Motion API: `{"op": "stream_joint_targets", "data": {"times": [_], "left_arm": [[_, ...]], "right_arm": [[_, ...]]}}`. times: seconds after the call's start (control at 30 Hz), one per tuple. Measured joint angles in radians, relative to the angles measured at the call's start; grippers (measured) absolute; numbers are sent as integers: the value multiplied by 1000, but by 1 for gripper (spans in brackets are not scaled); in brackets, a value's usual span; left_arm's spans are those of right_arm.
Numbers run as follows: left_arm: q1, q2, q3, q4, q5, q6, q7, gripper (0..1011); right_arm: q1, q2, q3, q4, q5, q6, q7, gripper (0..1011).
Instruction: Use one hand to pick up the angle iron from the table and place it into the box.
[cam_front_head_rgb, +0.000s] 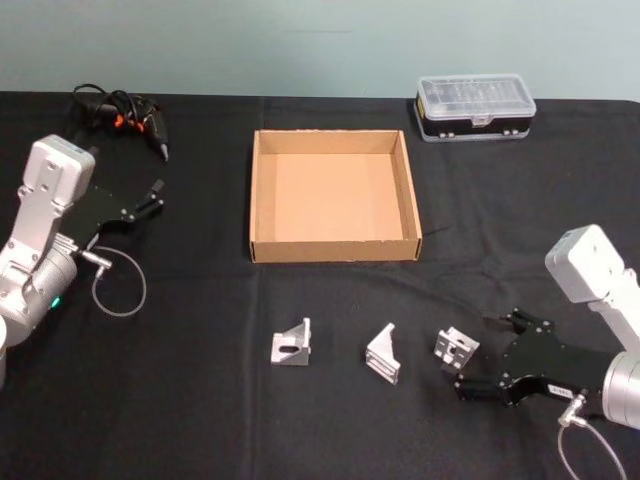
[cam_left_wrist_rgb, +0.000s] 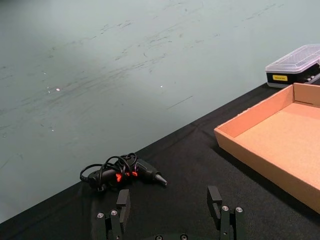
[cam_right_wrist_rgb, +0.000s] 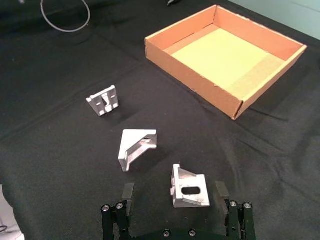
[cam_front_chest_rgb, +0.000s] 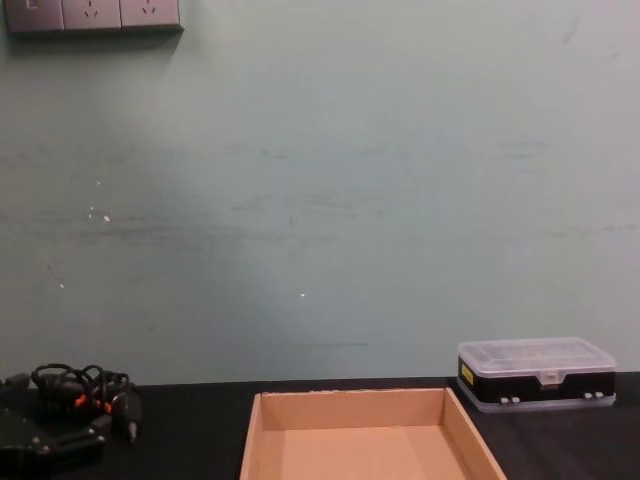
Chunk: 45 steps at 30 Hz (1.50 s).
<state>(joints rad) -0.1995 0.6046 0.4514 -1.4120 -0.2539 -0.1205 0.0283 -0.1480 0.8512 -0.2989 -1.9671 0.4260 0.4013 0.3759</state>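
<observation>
Three silver angle irons lie in a row on the black table (cam_front_head_rgb: 190, 420), nearer to me than the box: one on the left (cam_front_head_rgb: 291, 343), one in the middle (cam_front_head_rgb: 383, 352), one on the right (cam_front_head_rgb: 456, 350). My right gripper (cam_front_head_rgb: 482, 357) sits low and open just beside the right angle iron. In the right wrist view that angle iron (cam_right_wrist_rgb: 189, 187) lies between the spread fingers (cam_right_wrist_rgb: 221, 191) of the right gripper (cam_right_wrist_rgb: 175, 192), untouched. The tan cardboard box (cam_front_head_rgb: 330, 195) stands open and holds nothing. My left gripper (cam_front_head_rgb: 150, 200) hovers open at the far left, away from the angle irons.
A clear-lidded plastic case (cam_front_head_rgb: 475, 106) stands behind the box on the right. A black tool with a coiled cable (cam_front_head_rgb: 125, 112) lies at the back left. A loose wire loop (cam_front_head_rgb: 120, 285) hangs from the left arm.
</observation>
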Motion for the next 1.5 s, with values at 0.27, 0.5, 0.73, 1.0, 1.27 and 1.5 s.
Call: {"op": "stream_joint_targets", "data": {"times": [0.27, 0.5, 0.73, 1.0, 1.27, 1.5], "left_arm": [[0, 0, 0, 0, 0, 0, 0, 1011], [0, 0, 0, 0, 0, 0, 0, 1011], [0, 0, 0, 0, 0, 0, 0, 1011], [0, 0, 0, 0, 0, 0, 0, 1012], [0, 0, 0, 0, 0, 0, 0, 1011], [0, 0, 0, 0, 0, 0, 0, 1011]], "right_arm": [[40, -31, -26, 22, -56, 19, 12, 1003], [67, -62, -45, 51, -89, 25, 33, 1003], [72, -84, -52, 68, -106, 25, 49, 1003], [74, -99, -52, 79, -119, 22, 56, 1003], [66, -106, -44, 83, -129, 17, 59, 964], [57, -115, -32, 84, -137, 10, 58, 765]]}}
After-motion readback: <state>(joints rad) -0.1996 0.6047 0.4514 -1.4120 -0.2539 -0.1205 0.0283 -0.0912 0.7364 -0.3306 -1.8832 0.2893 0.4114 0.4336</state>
